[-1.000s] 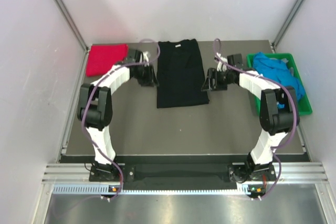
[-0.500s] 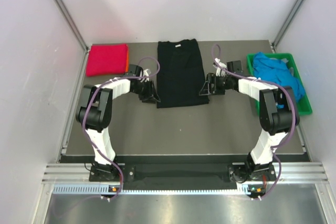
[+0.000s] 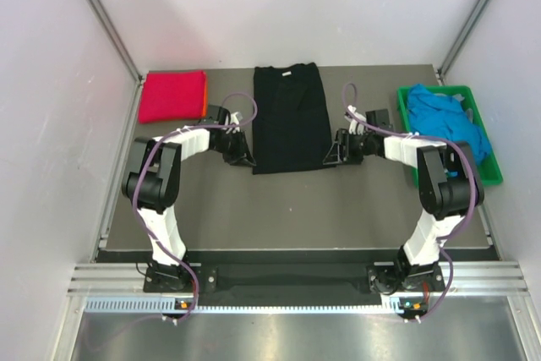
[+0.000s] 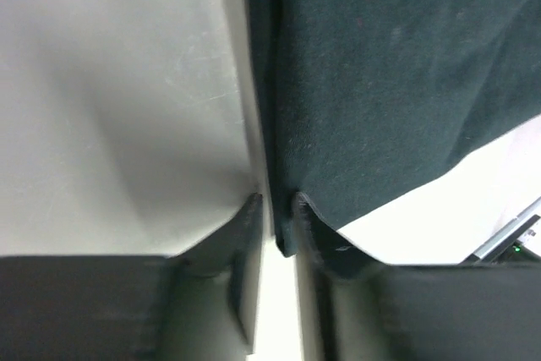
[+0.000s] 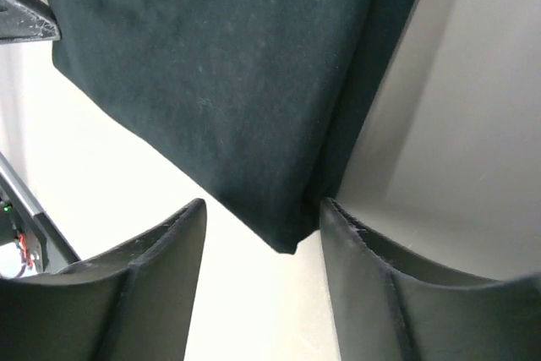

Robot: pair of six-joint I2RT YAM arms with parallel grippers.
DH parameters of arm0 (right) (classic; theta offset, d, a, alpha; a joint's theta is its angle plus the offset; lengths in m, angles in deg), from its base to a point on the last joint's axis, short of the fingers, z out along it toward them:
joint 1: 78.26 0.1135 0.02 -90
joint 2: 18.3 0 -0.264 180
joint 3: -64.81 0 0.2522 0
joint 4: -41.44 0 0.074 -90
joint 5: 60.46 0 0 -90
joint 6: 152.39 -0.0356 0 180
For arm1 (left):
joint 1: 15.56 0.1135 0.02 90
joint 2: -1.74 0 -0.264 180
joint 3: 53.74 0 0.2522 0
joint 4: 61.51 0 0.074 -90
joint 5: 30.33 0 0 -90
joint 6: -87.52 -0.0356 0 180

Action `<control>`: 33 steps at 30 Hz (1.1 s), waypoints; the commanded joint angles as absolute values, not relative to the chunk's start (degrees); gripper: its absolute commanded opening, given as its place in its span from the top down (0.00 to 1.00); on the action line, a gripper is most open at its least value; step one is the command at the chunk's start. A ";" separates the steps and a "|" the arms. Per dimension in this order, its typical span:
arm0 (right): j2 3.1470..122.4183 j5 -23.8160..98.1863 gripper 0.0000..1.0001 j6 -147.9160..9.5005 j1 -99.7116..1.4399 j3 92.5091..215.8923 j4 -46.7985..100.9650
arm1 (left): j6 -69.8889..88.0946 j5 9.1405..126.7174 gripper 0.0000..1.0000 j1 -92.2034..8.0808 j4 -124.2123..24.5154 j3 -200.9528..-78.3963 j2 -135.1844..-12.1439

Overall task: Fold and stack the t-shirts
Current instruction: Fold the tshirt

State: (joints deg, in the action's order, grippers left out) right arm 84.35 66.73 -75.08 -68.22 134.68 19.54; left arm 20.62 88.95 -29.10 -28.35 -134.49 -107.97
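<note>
Both hands have slid toward us down the long edges of the black shirt (image 3: pixel 290 120) over the last second. Left hand (image 3: pixel 240 156) and right hand (image 3: pixel 336 155) now sit at its two near corners. Shirt itself hasn't budged.

Left hand: low on the worktop (image 3: pixel 287 209), near-left corner of the shirt between its fingers (image 4: pixel 241 251). Fingers almost together, cloth against one of them, thin sliver of light on the other side. So nearly closed round the corner, not clamped as far as I can see.

Right hand: also low, at the near-right corner. Fingers (image 5: pixel 161 251) spread wide, corner poking into the gap, folded edge just beside one finger; can't tell if it touches. Holding nothing.

Black shirt: flat mid-worktop, folded to a long narrow rectangle, collar at the far end, small neck label (image 3: pixel 286 74) showing there.

Right of it, well apart: green crate (image 3: pixel 492 177) at the worktop's right edge, blue shirt (image 3: pixel 444 116) bunched inside, mostly toward the far end.

Far-left corner: red shirt (image 3: pixel 172 95) folded square, orange shirt (image 3: pixel 205 95) under it, only a strip showing along the red one's right edge.
</note>
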 commanded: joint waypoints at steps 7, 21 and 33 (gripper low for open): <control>81.02 64.18 0.89 -75.40 -68.86 131.92 21.88 | 18.53 83.05 1.00 -29.45 -24.98 -134.13 -108.39; 72.15 57.07 1.00 -79.09 -68.33 119.01 22.76 | 19.14 80.68 1.00 -31.82 -24.10 -127.19 -103.82; 62.39 51.08 0.78 -82.61 -67.63 112.32 12.48 | 22.30 73.47 0.98 -40.25 -23.05 -118.13 -93.45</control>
State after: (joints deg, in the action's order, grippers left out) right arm 65.05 53.60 -82.01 -67.89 114.07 18.01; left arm 21.62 79.72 -38.00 -26.69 -120.45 -95.51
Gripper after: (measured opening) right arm 0.195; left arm 0.013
